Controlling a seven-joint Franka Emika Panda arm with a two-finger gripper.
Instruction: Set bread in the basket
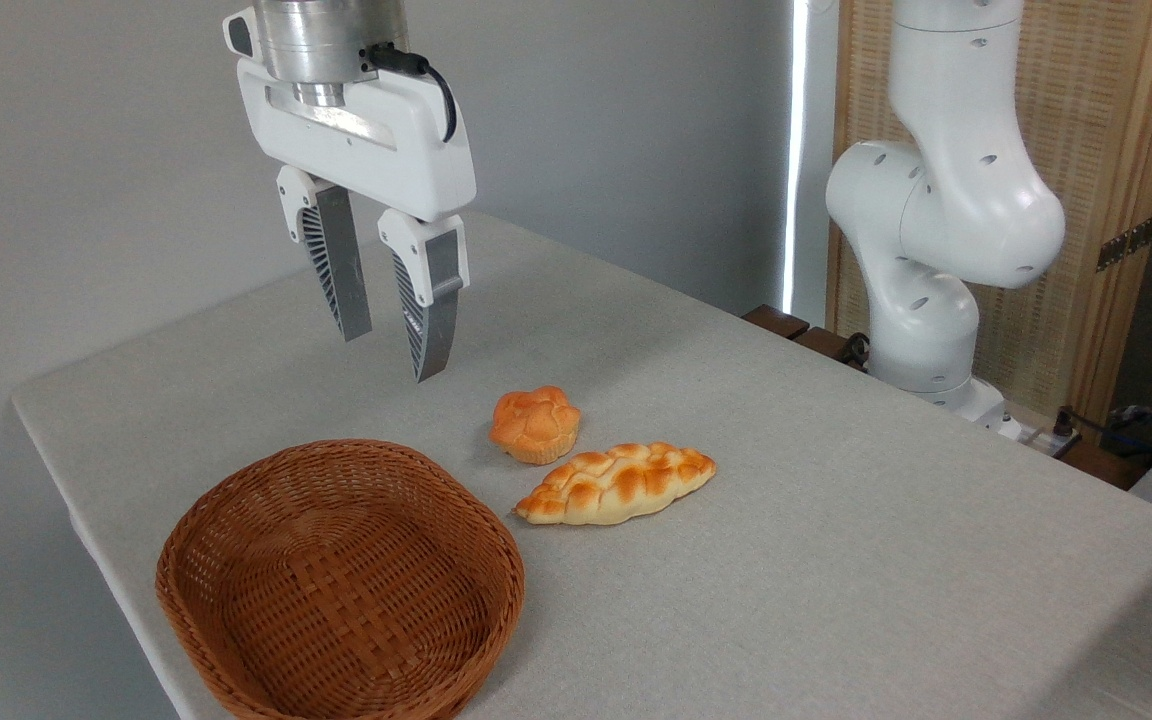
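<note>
Gripper (391, 350) hangs above the worktop (836, 520), jaws spread with nothing between them. Bun (535, 424) sits on the worktop, right of the basket (336, 585) and just behind the braided loaf (616, 483), close but contact unclear. Robot base (921, 330) at far right edge.
</note>
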